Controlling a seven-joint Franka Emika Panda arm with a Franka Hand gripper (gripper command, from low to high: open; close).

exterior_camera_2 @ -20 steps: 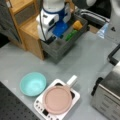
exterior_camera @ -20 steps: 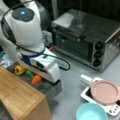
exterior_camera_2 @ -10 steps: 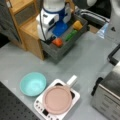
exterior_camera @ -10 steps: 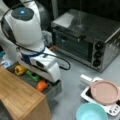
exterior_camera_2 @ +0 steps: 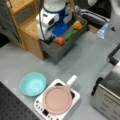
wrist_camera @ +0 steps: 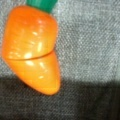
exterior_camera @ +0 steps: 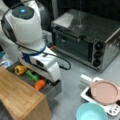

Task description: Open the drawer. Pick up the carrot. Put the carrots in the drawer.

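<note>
Drawer (exterior_camera: 53, 91) open, carrot (exterior_camera: 39, 84) lying inside under the claw (exterior_camera: 51, 80); wrist view alone shows carrot's green stem; claw's grip: can't tell.

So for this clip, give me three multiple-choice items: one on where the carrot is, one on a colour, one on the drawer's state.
1. Where does the carrot lie?
A. In the drawer
B. In the bowl
C. On the toaster oven

2. What colour is the bowl?
A. Red
B. Light blue
C. Black

3. How does the drawer stand?
A. Shut flush
B. Taken out and upside down
C. Pulled open with items inside

Answers:
1 A, the carrot lies on the drawer's grey floor in both front views and fills the wrist view, beside the green vegetable.
2 B, it sits light blue by the pink pan.
3 C, the drawer sticks out from the wooden cabinet with the yellow item in it, and the gripper is over it.
</note>
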